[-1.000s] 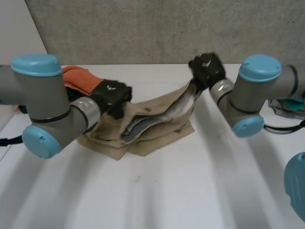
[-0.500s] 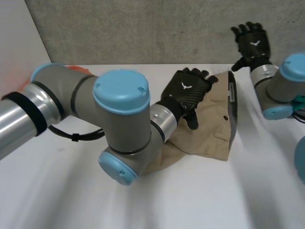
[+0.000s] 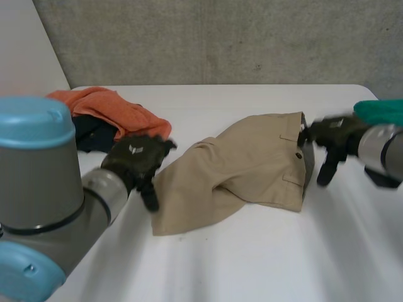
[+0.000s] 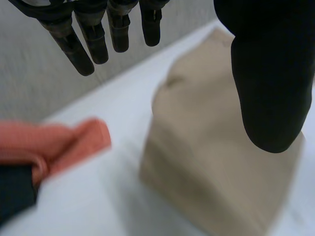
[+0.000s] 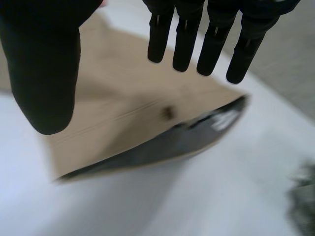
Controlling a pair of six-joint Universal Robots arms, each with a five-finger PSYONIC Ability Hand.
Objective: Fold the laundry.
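We see the khaki shorts [image 3: 252, 163] lying loosely folded in the middle of the white bench [image 3: 252, 264]. Our left hand [image 3: 135, 160] sits just beside their left edge, fingers straight, thumb spread, holding nothing. Our right hand [image 3: 334, 135] hangs at the waistband end, fingers straight too, empty. An orange cloth [image 3: 107, 107] lies behind the left hand.

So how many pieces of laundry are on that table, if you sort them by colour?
Tan: 1, the tan garment
Orange: 1, the orange cloth
Dark: 1, the dark cloth, tucked against the orange one
Teal: 1, the teal cloth, partly in view
Grey: 1, the grey cloth, under the teal one
Total: 5
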